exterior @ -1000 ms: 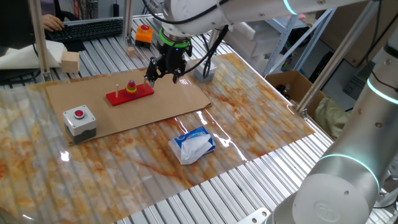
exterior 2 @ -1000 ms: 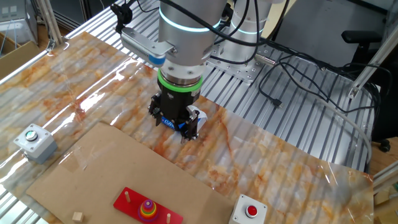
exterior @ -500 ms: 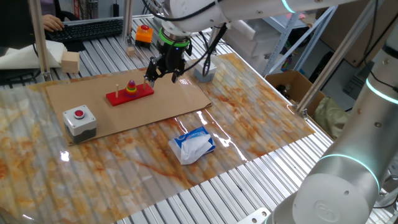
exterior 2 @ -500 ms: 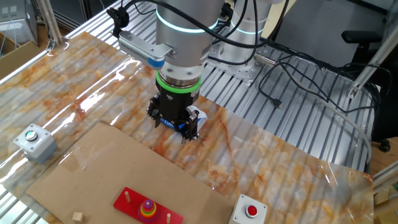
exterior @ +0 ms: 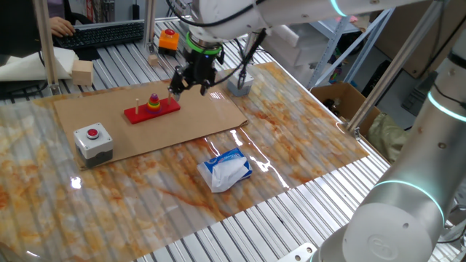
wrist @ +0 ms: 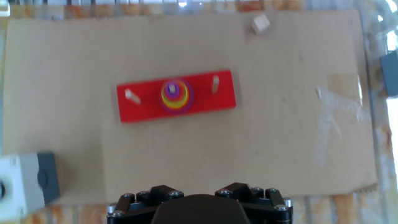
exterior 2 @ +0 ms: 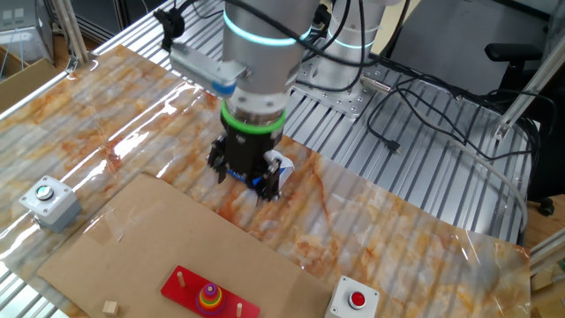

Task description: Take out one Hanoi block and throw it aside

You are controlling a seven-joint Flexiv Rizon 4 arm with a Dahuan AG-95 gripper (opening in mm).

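The Hanoi block is the tiny purple ring [wrist: 169, 98] high on a stack of coloured rings [exterior: 154, 102] on the middle peg of a flat red base [wrist: 205, 99]. The base lies on a sheet of cardboard [exterior: 211, 116]. The stack also shows in the other fixed view [exterior 2: 210, 297]. My gripper [exterior: 189, 89] hangs above the cardboard's near edge, off to the right of the base, and touches nothing. Its fingers stand apart and hold nothing; it also shows in the other fixed view [exterior 2: 246, 184]. In the hand view only the gripper's black body [wrist: 199, 204] shows, and the fingertips are out of frame.
A grey box with a red button [exterior: 93, 140] sits on the cardboard's near left corner. A second grey box [exterior 2: 48, 199] stands beyond the gripper. A blue-white tissue pack [exterior: 227, 169] lies on the marbled table. A small wooden cube [wrist: 260, 23] lies near the base.
The gripper has shifted slightly sideways, still apart and empty. The ring stack and base have not moved.
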